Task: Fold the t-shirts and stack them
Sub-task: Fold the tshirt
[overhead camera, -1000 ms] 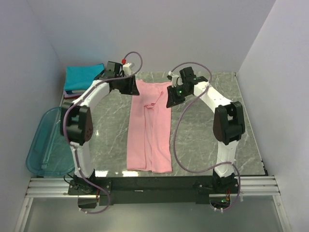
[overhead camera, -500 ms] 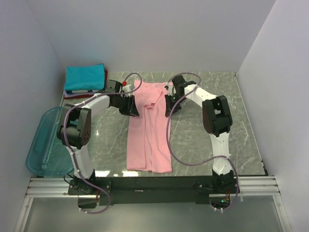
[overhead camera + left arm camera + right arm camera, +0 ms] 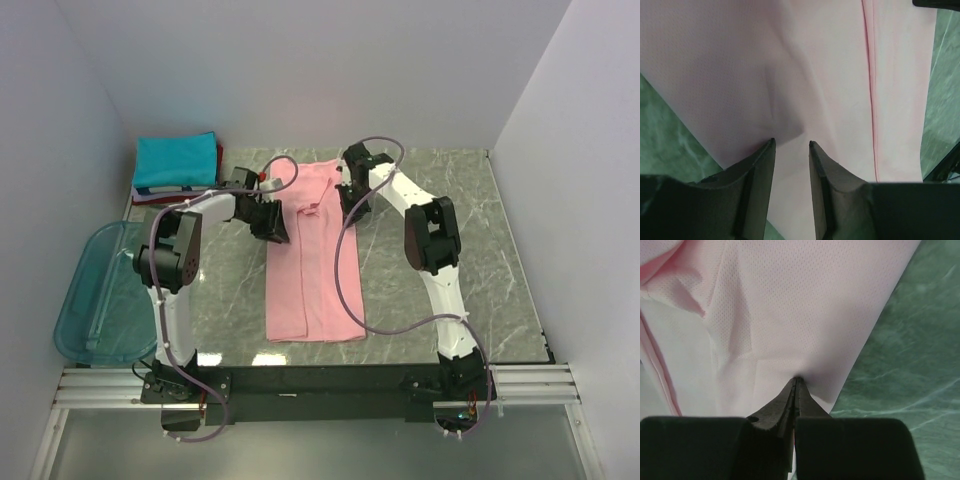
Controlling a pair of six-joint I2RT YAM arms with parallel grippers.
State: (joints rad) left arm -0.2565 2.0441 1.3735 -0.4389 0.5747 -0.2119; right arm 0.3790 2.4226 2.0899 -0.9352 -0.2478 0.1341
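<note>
A light pink t-shirt [image 3: 310,280], folded into a long strip, lies flat on the green marble table [image 3: 440,260]. My left gripper [image 3: 275,225] is at the strip's left edge near its far end. In the left wrist view its jaws [image 3: 791,142] stand a little apart over the pink cloth [image 3: 830,75]. My right gripper [image 3: 350,205] is at the strip's right edge. In the right wrist view it [image 3: 796,379] is shut, with the pink cloth [image 3: 805,305] puckered at its tips. A folded teal t-shirt [image 3: 176,160] tops a stack showing red and white edges [image 3: 152,193] at the far left.
A translucent blue plastic bin [image 3: 95,300] sits off the table's left side. White walls close in the back and both sides. The black base rail [image 3: 320,380] runs along the near edge. Purple cables loop from both arms.
Both grippers have come down from the shirt's far end to its side edges. The pink strip's far end now lies flatter and reaches farther back, and the near hem has shifted slightly right.
</note>
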